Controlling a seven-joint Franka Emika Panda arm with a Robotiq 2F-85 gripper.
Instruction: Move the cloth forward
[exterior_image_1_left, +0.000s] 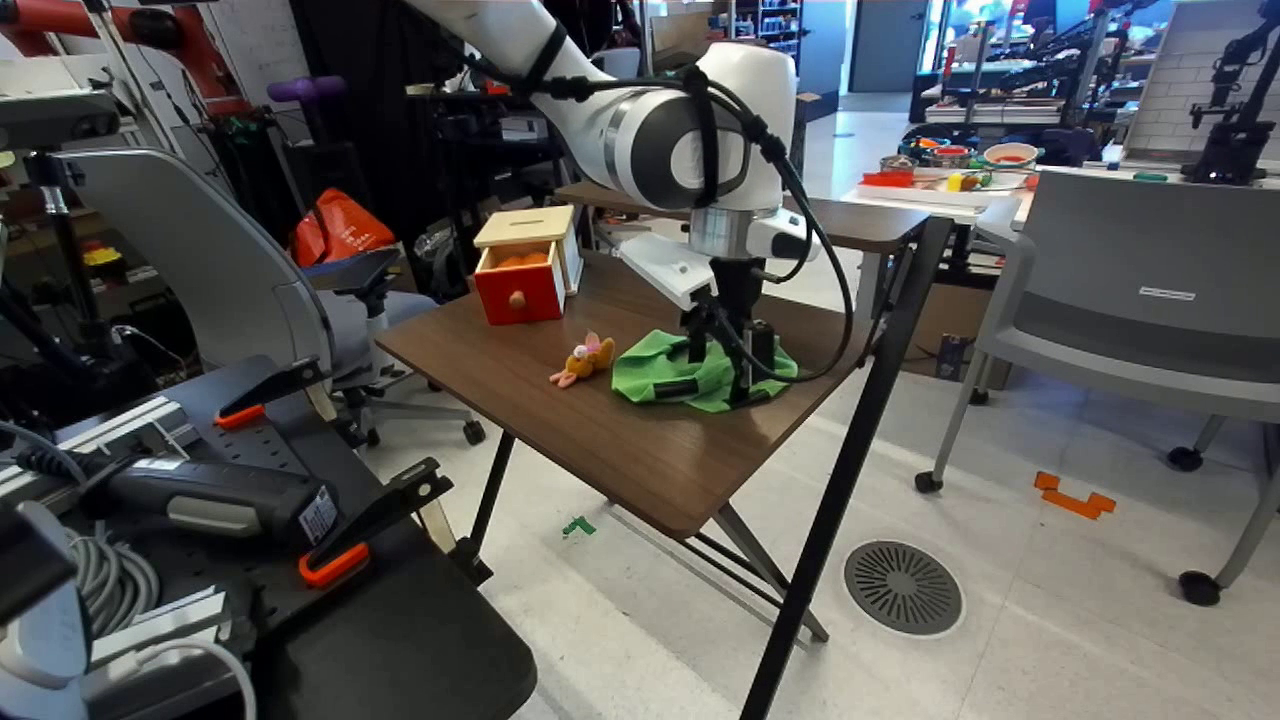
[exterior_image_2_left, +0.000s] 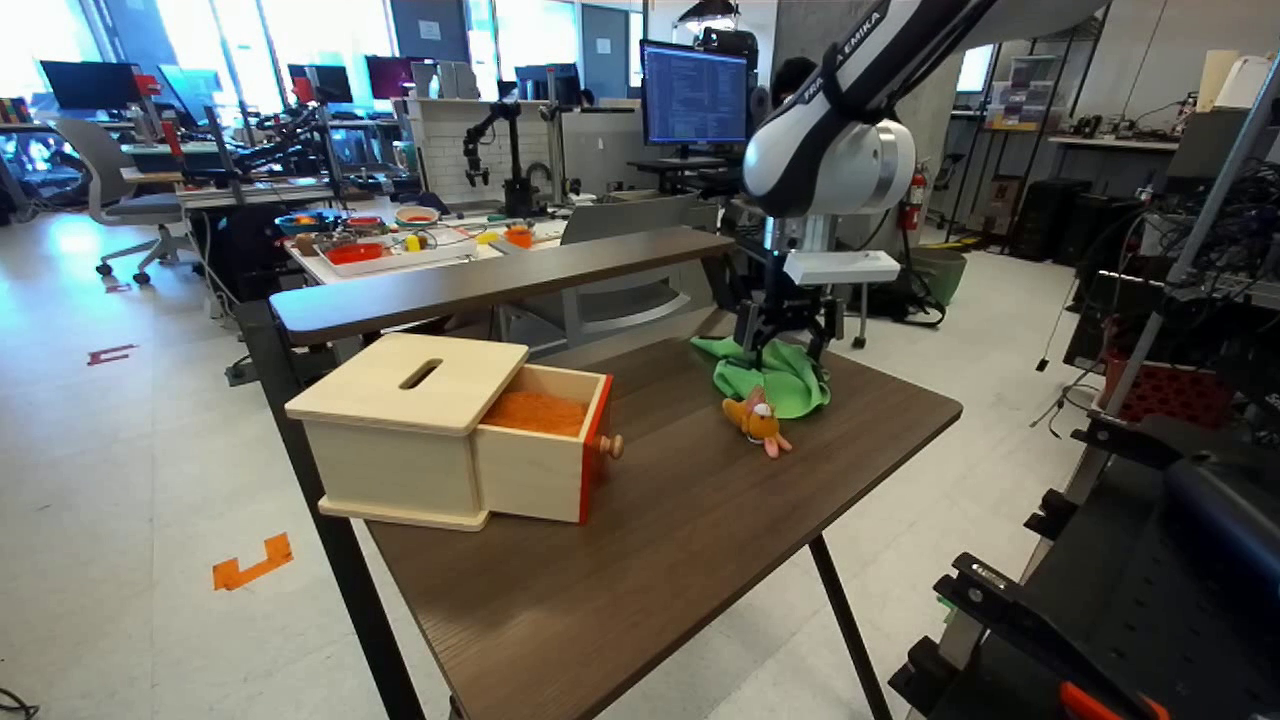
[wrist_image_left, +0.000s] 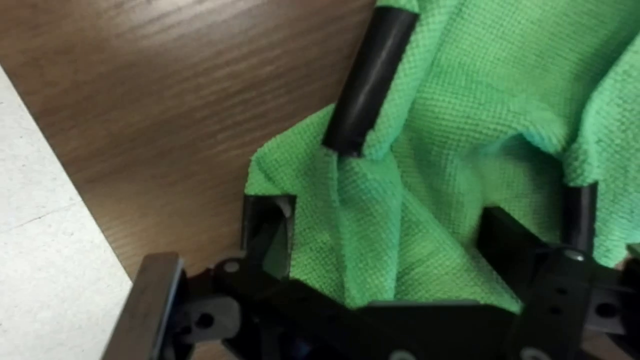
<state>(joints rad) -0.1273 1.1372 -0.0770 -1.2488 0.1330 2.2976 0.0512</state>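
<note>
Brown wood-grain tabletop (exterior_image_1_left: 640, 450): green cloth (exterior_image_2_left: 785, 385) below gripper (wrist_image_left: 381, 227).
Jaws stand spread over the cloth; an orange plush toy (exterior_image_2_left: 762, 424) lies just beside it.

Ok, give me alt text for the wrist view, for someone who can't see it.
A black gripper at the bottom of the picture holds its jaws wide apart over a rumpled green cloth with black strips on it. The cloth lies on a dark brown table, with pale floor past the table's edge at left.
</note>
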